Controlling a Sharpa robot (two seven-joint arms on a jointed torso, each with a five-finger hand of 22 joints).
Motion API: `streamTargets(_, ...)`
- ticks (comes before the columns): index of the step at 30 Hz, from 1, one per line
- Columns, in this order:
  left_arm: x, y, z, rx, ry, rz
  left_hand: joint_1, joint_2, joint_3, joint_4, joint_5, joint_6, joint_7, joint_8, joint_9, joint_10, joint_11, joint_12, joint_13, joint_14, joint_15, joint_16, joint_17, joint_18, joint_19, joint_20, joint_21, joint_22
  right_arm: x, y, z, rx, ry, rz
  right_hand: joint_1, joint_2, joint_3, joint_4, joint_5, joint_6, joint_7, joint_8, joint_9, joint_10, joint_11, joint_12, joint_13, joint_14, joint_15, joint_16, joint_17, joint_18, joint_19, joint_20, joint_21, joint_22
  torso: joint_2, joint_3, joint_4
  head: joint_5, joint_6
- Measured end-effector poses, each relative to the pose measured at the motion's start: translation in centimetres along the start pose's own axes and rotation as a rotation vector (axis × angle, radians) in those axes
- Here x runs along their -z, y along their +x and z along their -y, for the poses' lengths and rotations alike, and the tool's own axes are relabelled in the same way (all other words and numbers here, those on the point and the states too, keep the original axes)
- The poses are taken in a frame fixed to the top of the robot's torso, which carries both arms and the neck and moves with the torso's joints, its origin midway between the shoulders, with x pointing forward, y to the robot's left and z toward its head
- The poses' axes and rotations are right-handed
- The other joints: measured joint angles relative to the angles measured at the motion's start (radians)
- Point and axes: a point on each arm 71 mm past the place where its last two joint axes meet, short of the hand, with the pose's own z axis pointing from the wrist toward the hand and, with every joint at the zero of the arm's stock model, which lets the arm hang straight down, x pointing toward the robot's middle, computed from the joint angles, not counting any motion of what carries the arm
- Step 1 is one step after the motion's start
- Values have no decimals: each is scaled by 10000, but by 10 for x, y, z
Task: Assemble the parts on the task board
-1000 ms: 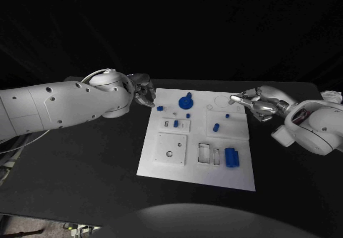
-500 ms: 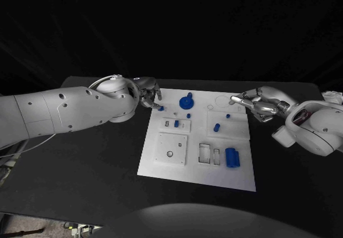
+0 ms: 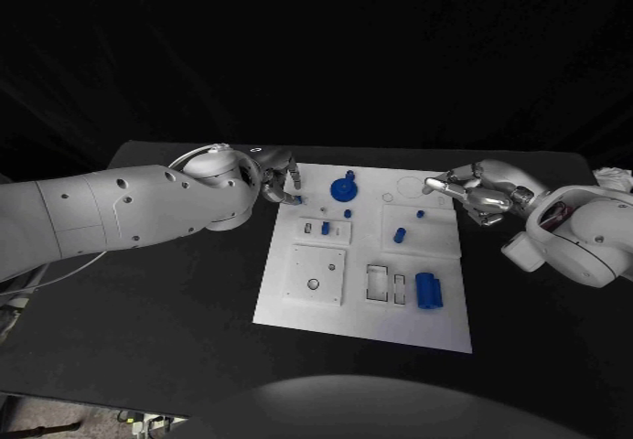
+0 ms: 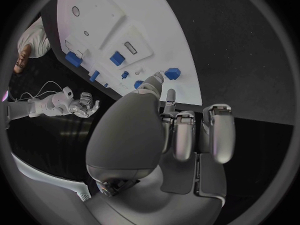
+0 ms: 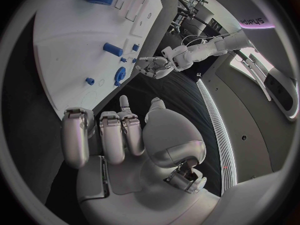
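White and flat, the rectangular task board (image 3: 363, 315) lies in the middle of the black desk (image 3: 158, 329), carrying small blue plastic parts: a round disc with a knob (image 3: 344, 189) near its far edge, a small cube (image 3: 297, 198) at its far left corner, and a ribbed cylinder (image 3: 427, 290) toward its near right. The left robot hand (image 3: 274, 178) hovers at that corner with fingers curled and fingertips just beside the cube, holding nothing. The right robot hand (image 3: 472, 191) hangs at the board's far right edge, fingers curled in and empty.
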Motion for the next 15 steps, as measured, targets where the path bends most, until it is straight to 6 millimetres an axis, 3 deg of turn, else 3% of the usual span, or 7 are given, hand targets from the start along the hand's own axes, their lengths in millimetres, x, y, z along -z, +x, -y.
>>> streamTargets(15,-1,4,1,-66,-119,0,0,0,0,0,0,-1,0,-13,-58,25,25,0,0,0,0,0,-2,0,0,-1,-61,-1,-1,1,0,-6,41,-79,49,-51,0,0,0,0,0,0,10,9,12,0,-8,0,0,0,-2,-1,0,0,-39,-2,0,-1,3,4,0)
